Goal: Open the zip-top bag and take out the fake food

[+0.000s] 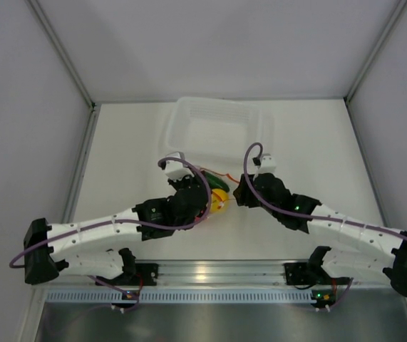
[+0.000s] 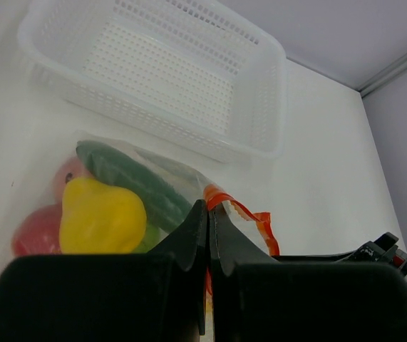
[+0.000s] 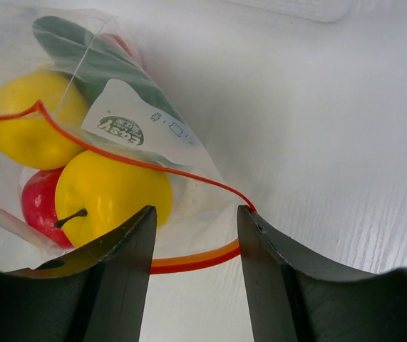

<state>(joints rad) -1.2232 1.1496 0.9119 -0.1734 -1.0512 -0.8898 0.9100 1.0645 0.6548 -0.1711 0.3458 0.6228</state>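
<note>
The zip-top bag (image 1: pixel 222 191) lies on the table between both arms, just in front of the basket. My left gripper (image 2: pixel 209 206) is shut on the bag's orange-red zip strip (image 2: pixel 249 211) at one edge. The fake food shows through the plastic: a dark green cucumber (image 2: pixel 135 182), a yellow fruit (image 2: pixel 100 217), two red ones (image 2: pixel 35 231). My right gripper (image 3: pixel 196 214) is open at the bag's mouth, with the near zip strip (image 3: pixel 189 261) running between its fingers. The two strips are parted. Inside lie two yellow fruits (image 3: pixel 110 189), at least two red ones (image 3: pixel 35 199) and the cucumber (image 3: pixel 82 50).
A translucent white basket (image 1: pixel 221 101) stands right behind the bag, seen with nothing in it in the left wrist view (image 2: pixel 153 128). White walls close in the table on the left, right and back.
</note>
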